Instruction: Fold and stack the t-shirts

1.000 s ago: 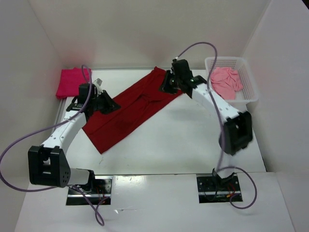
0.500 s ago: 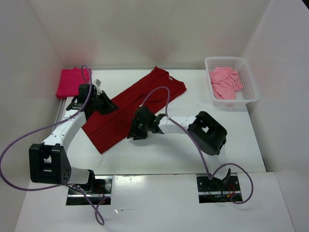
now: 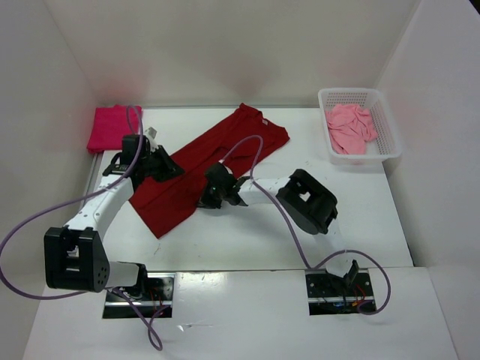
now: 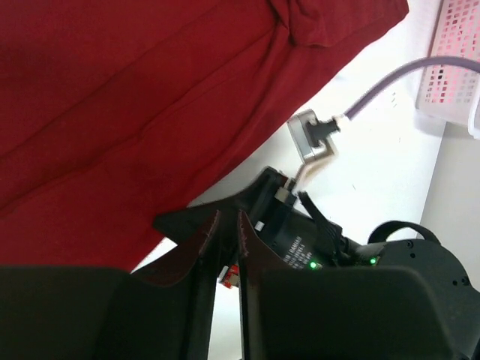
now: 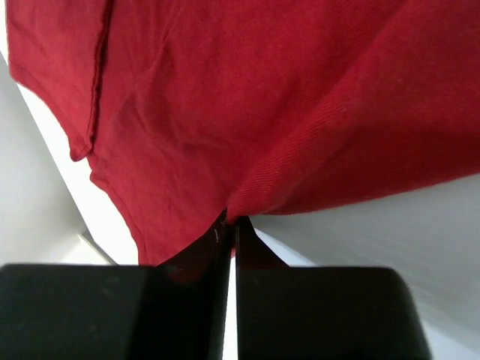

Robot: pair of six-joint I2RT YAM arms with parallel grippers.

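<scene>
My right gripper (image 5: 229,222) pinches an edge of the dark red t-shirt (image 3: 196,161), spread on the worktop (image 3: 262,232) left of the basket (image 3: 391,150); my left gripper (image 4: 222,225) hovers empty above the t-shirt

Arm finish
White links (image 3: 101,206) are joining black housings (image 3: 75,259); lilac cables (image 4: 386,84) are trailing; green LEDs (image 4: 311,265) are glowing.
</scene>
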